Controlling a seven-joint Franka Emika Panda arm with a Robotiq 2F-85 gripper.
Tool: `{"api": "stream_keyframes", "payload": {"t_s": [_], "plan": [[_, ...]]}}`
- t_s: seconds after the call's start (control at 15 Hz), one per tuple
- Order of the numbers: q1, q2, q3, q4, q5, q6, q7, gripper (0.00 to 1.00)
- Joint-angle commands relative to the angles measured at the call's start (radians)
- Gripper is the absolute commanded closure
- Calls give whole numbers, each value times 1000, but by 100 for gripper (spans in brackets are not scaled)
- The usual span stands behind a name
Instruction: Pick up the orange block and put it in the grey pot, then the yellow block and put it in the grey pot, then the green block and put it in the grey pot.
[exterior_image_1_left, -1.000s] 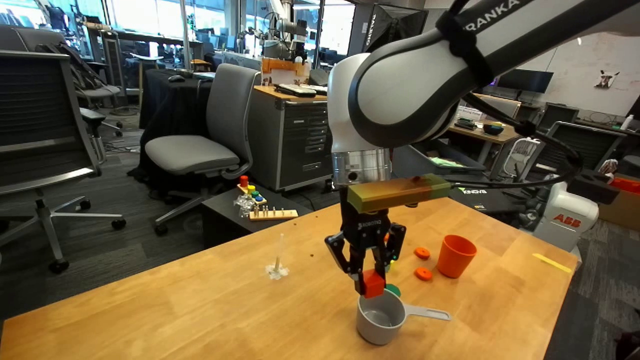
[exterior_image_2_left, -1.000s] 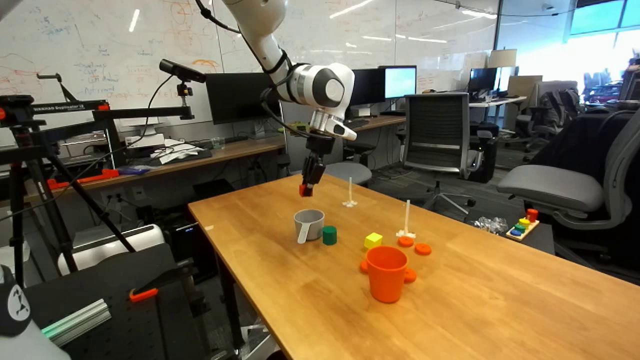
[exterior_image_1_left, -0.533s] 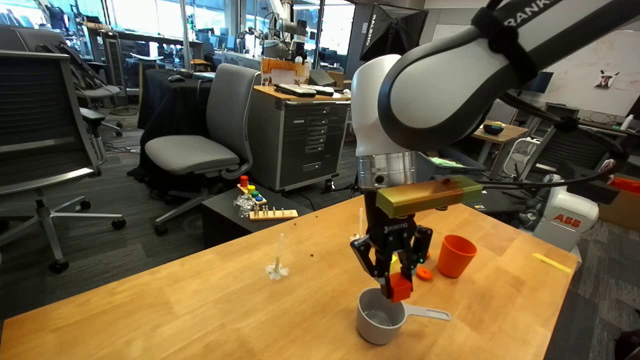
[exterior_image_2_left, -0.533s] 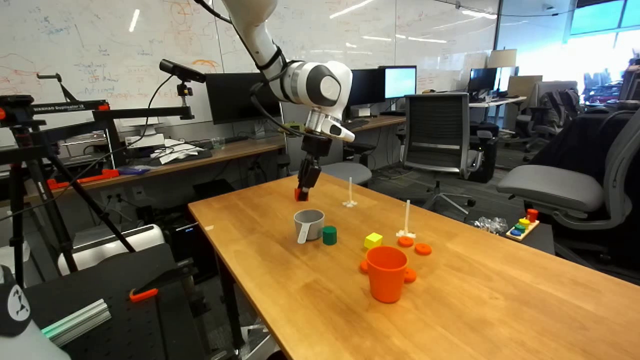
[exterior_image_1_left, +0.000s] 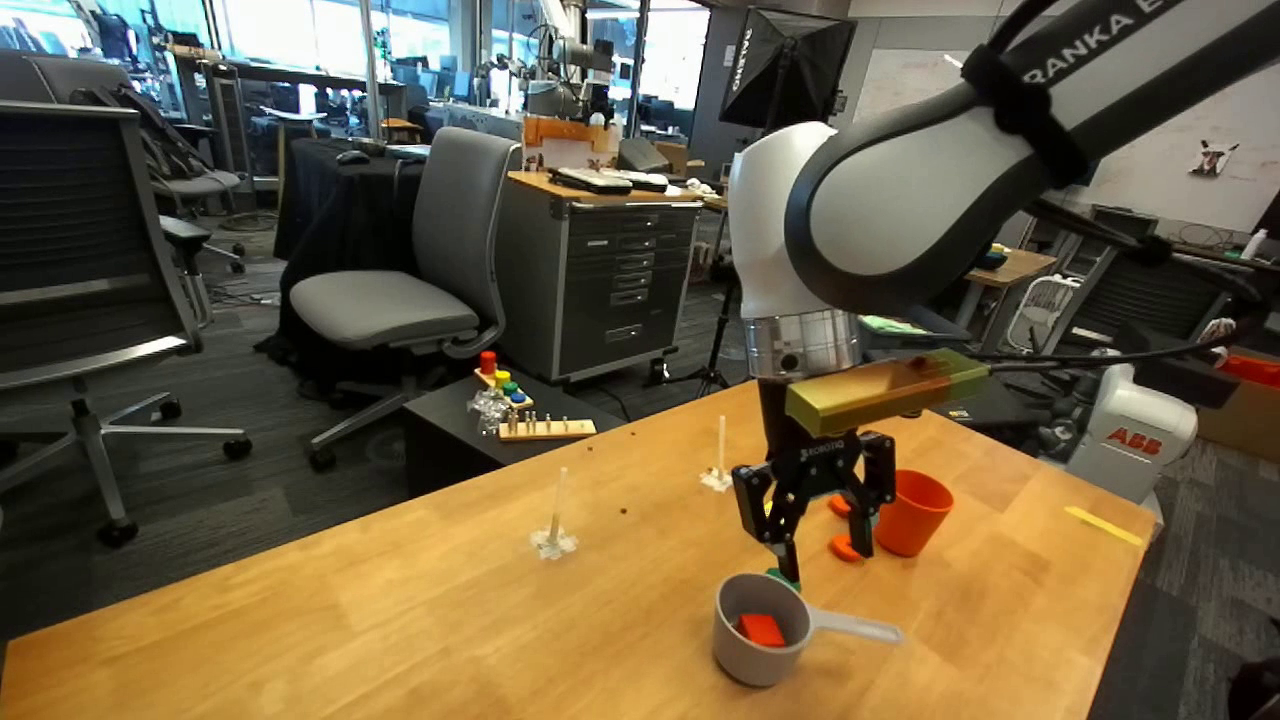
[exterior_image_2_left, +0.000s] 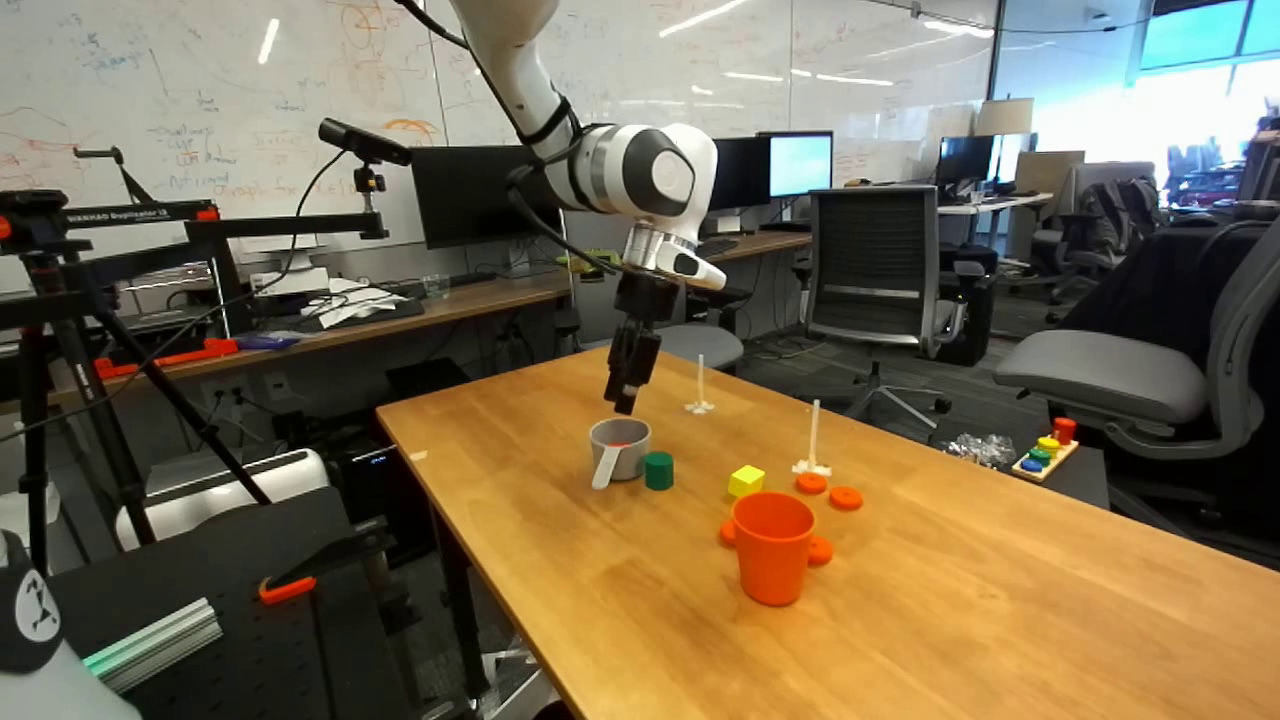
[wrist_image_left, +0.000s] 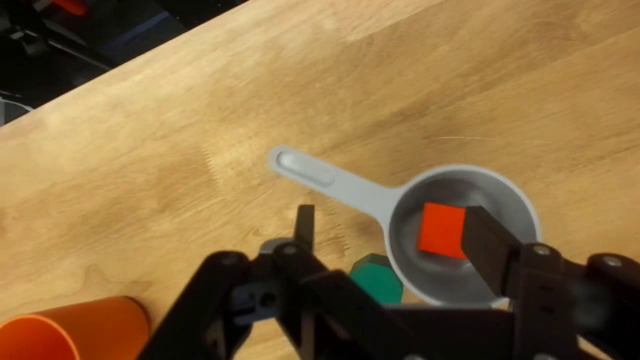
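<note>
Inside the grey pot (exterior_image_1_left: 745, 662) lies the orange block (wrist_image_left: 440, 230), also seen in an exterior view (exterior_image_1_left: 760, 630). My gripper (exterior_image_1_left: 828, 562) hangs above the pot's handle side, its jaws apart with nothing between them. In the wrist view one finger (wrist_image_left: 492, 250) overlaps the block's edge from above. The green block (exterior_image_2_left: 659, 471) stands upright right beside the pot, partly covered by the gripper in the wrist view. Farther along the table rests the yellow block (exterior_image_2_left: 746, 481), largely hidden behind the gripper in an exterior view.
A large orange-red cup (exterior_image_2_left: 775, 555) stands on the table, with several flat orange discs (exterior_image_2_left: 846, 498) around it. Two thin upright pegs (exterior_image_2_left: 814, 440) are fixed to the tabletop. The pot's handle (wrist_image_left: 345, 187) sticks out toward a table edge (wrist_image_left: 150, 55).
The jaws have opened, and the orange block has dropped from between the fingers into the grey pot. Over the second, the arm has moved to the right in an exterior view.
</note>
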Motion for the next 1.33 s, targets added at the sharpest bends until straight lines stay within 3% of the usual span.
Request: {"api": "stream_keyframes", "payload": {"t_s": [0.0, 0.73, 1.27], "plan": [[8, -35, -13, -24, -58, 8, -5, 0], [-1, 16, -76, 124, -278, -105, -50, 0], [-47, 144, -90, 315, -272, -97, -78, 0]]}}
